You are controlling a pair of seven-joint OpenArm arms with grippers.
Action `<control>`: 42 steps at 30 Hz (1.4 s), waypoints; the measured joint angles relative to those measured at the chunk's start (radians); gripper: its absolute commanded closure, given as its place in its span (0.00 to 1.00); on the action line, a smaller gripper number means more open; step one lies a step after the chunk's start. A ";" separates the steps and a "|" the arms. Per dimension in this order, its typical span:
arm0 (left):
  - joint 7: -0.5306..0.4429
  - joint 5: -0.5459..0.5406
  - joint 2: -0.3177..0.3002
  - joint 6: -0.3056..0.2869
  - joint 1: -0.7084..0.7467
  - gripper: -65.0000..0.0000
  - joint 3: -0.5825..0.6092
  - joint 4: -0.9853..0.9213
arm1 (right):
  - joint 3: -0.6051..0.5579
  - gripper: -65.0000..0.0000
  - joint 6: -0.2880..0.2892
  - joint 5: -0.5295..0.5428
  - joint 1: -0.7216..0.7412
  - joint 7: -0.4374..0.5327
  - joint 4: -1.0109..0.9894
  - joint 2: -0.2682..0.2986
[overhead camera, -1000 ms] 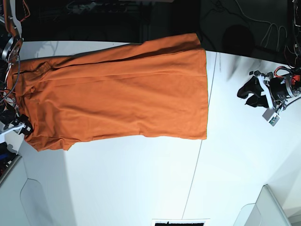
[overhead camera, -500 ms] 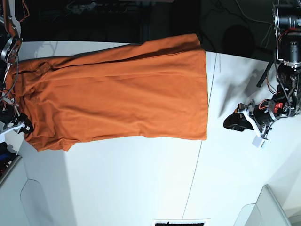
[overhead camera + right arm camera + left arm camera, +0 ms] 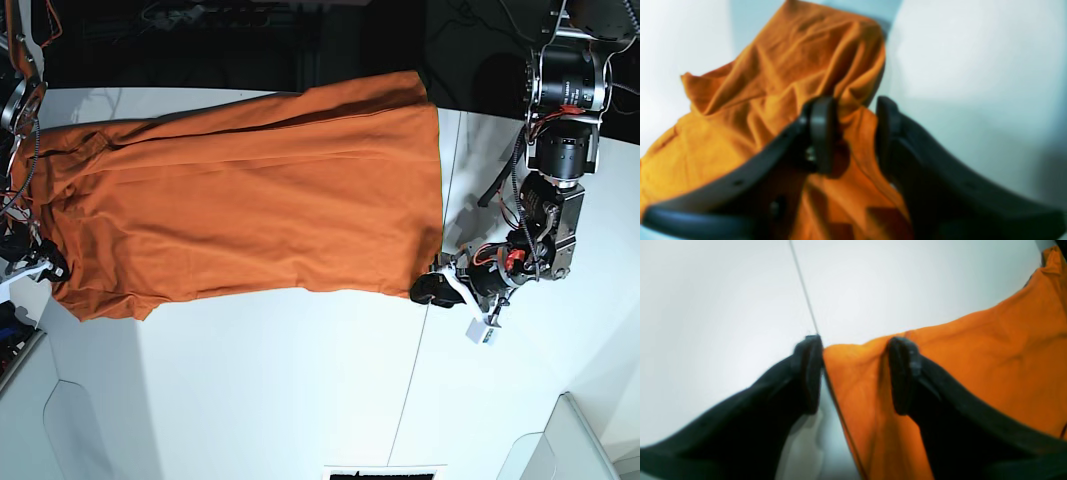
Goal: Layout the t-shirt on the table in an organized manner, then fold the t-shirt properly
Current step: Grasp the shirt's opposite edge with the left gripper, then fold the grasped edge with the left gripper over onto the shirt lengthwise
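The orange t-shirt (image 3: 250,200) lies spread lengthwise on the white table (image 3: 300,380), its hem toward the seam line (image 3: 420,340). My left gripper (image 3: 428,288) sits at the hem's near corner. In the left wrist view it (image 3: 855,373) stands open, with the t-shirt's (image 3: 973,366) corner lying between its fingers. My right gripper (image 3: 45,268) is at the shirt's other end, by the near sleeve. In the right wrist view it (image 3: 855,133) is open astride a raised, rumpled fold of the t-shirt (image 3: 773,66). One finger (image 3: 821,133) touches the cloth.
The left arm's column (image 3: 562,90) rises over the table's far right. Clear plastic pieces sit at the near right (image 3: 560,440) and near left (image 3: 70,420). A dark strip (image 3: 385,472) lies at the near edge. Cables hang beyond the far edge.
My left gripper has swung from the table's right side leftward to the hem's near corner. The right gripper stays at the sleeve end. The shirt has not shifted.
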 measured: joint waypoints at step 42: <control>0.723 -0.735 -0.239 -0.034 0.355 1.00 0.008 0.617 | 0.001 0.51 0.048 0.429 -0.258 -0.358 0.150 0.232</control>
